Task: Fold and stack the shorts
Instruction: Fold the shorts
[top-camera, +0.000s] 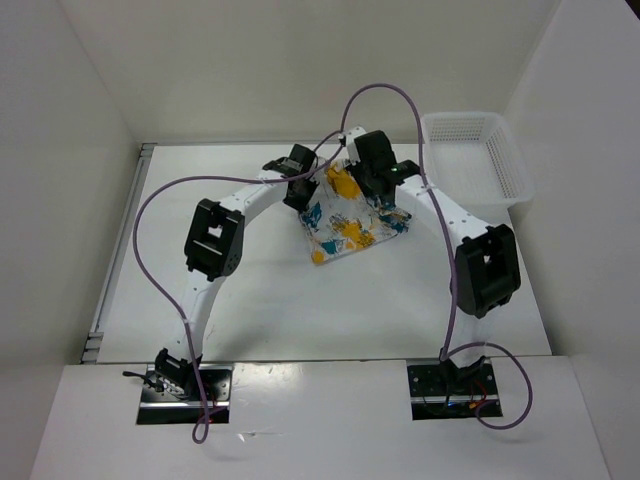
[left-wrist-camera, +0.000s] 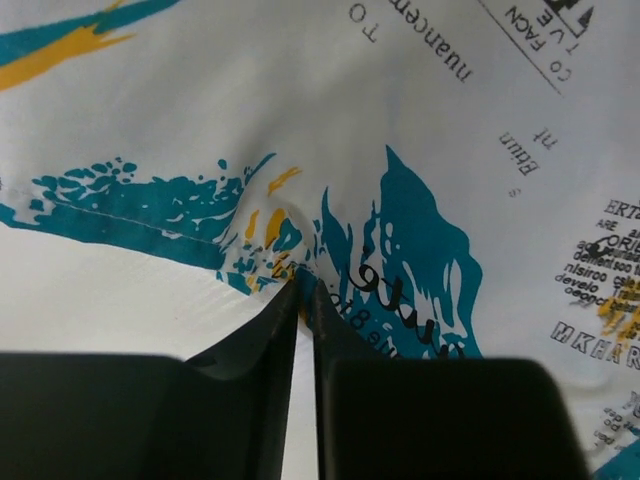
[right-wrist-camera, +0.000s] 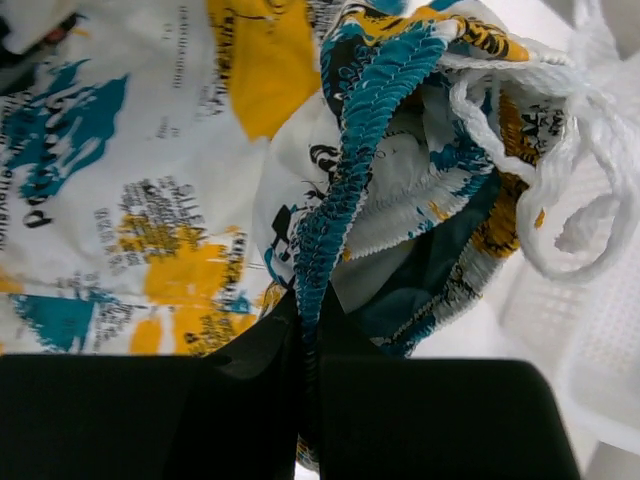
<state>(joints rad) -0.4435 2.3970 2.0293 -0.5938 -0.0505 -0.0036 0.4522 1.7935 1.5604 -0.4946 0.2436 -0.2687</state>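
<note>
From above, the left tool (top-camera: 301, 198) sits at the left edge of the shorts (top-camera: 345, 230), but its fingers are hidden under the wrist. Only the left wrist camera shows them: the two dark fingertips (left-wrist-camera: 288, 305) are pressed almost together and pinch a small pucker of white cloth with teal and orange splashes and black lettering. That view is filled with fabric, so it does not show where the garment lies.

The overhead view does. The shorts are in the middle of the far half of the white counter (top-camera: 300, 300), between the two arms, with a pointed corner toward the near side. From there I cannot tell whether the upper part is lifted off the surface.

The right tool (top-camera: 383, 195) is at the garment's upper right and is again hidden by its own black body from above. Its wrist camera shows the jaws closed tight on the gathered teal waistband (right-wrist-camera: 370, 110), which bunches upward. A white drawstring (right-wrist-camera: 560, 200) loops to the right, a detail the overhead view is too small to show.

Farthest right, the white mesh basket (top-camera: 475, 155) stands at the counter's far right corner, just beside the right arm. Its mesh also shows in the right wrist view.
</note>
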